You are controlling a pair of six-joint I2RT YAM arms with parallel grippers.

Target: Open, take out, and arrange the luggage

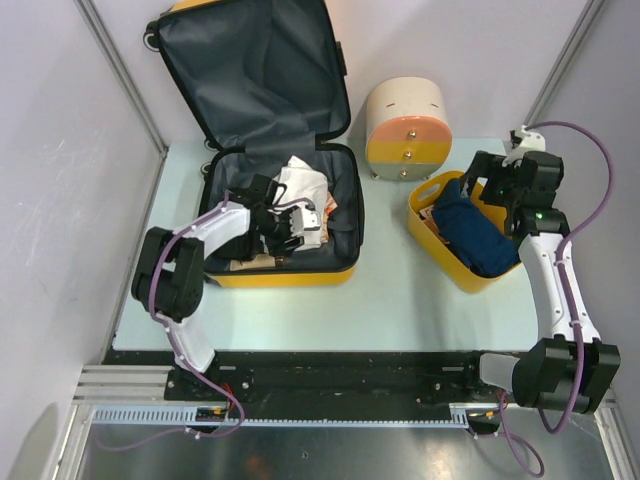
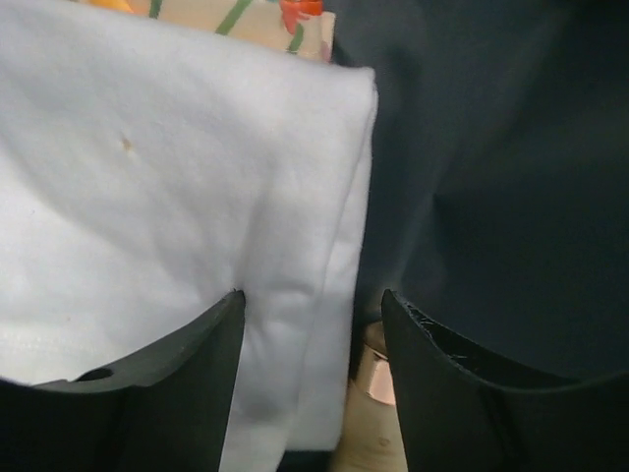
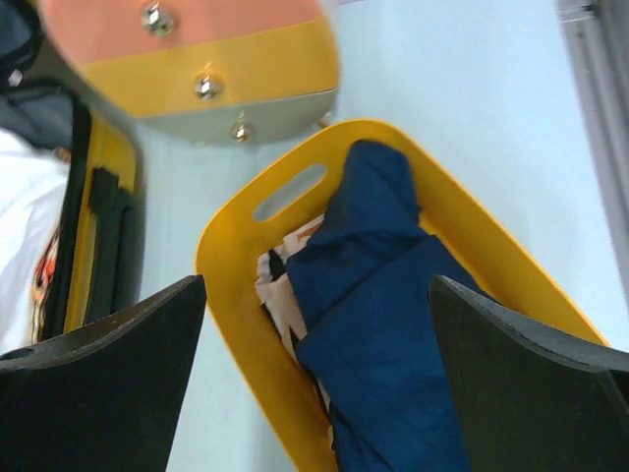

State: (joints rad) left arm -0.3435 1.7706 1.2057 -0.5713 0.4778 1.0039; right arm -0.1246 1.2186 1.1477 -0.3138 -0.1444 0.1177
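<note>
The suitcase [image 1: 285, 272] lay open in the upper left of the top view, lid up, clothes in its base. The left gripper [image 1: 293, 222] was down inside it, jaws partly spread with the folded edge of a white cloth [image 2: 147, 197] between them. The right gripper [image 3: 316, 285] hung spread wide over a yellow basket [image 3: 221, 246] holding a blue cloth [image 3: 383, 315], right of centre, near a round box [image 1: 405, 125].

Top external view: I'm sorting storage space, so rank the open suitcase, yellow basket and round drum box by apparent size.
1. Open suitcase, by far the largest, lid included.
2. Yellow basket.
3. Round drum box, only slightly smaller. It stands taller and so nearer the camera, which leaves this pair unsure.
</note>
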